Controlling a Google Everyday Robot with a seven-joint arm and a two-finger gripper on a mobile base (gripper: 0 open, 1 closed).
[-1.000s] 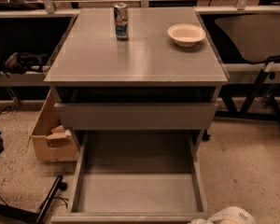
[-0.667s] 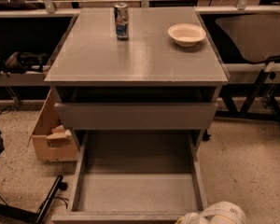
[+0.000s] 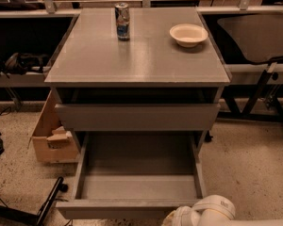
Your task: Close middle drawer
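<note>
The middle drawer [image 3: 137, 208] is pulled far out of the grey cabinet [image 3: 137, 55]. Its wide grey tray [image 3: 139, 166] lies open and holds nothing. Its flat front is at the bottom of the view. Above it, a wider grey drawer front [image 3: 137, 117] stands slightly out from the cabinet. My white arm [image 3: 217, 211] comes in at the bottom right. My gripper [image 3: 177, 219] is at the bottom edge, just in front of the right part of the middle drawer's front, and is largely cut off by the frame.
A drink can [image 3: 122, 21] and a pale bowl [image 3: 188, 34] stand on the cabinet top. A cardboard box [image 3: 52, 140] sits on the floor to the left. A black pole [image 3: 49, 204] lies at the lower left. Dark tables and chair legs flank both sides.
My arm has moved left and a little up along the bottom edge, closer to the middle drawer's front. The middle drawer has moved in a little. The upper drawer, can and bowl have not moved.
</note>
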